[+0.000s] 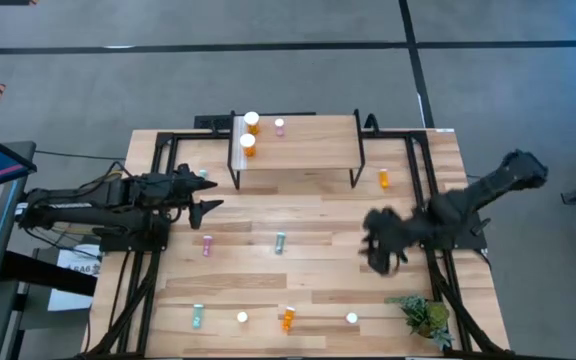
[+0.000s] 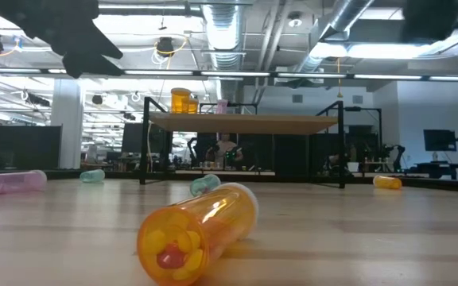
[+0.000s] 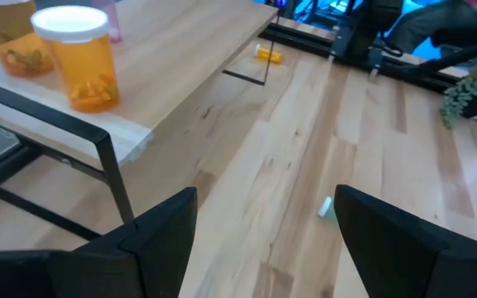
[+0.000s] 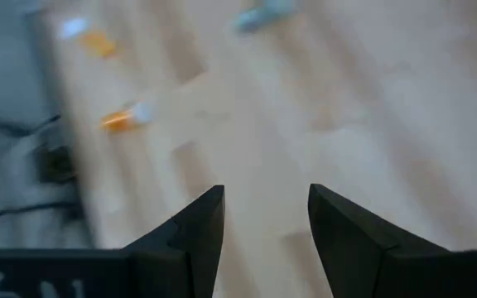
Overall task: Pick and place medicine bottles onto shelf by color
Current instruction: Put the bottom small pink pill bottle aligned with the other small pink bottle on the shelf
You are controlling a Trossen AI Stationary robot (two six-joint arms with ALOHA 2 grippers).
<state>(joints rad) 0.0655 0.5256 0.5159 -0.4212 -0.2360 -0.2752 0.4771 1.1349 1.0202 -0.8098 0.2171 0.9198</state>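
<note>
Wood table (image 1: 318,215) carries the shelf (image 1: 308,150) at its far edge w/ two wide orange bottles (image 1: 249,133) and a pink bottle (image 1: 279,127) on top. Left gripper (image 1: 208,208) is spread, empty, just beside the shelf's left legs. Right gripper (image 1: 376,255) is part-open, empty, over bare wood; teal bottle (image 1: 280,242) lies between the grippers, plant (image 1: 426,316) near right arm.

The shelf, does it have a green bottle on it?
No, the shelf holds only two orange bottles and one pink bottle.
</note>
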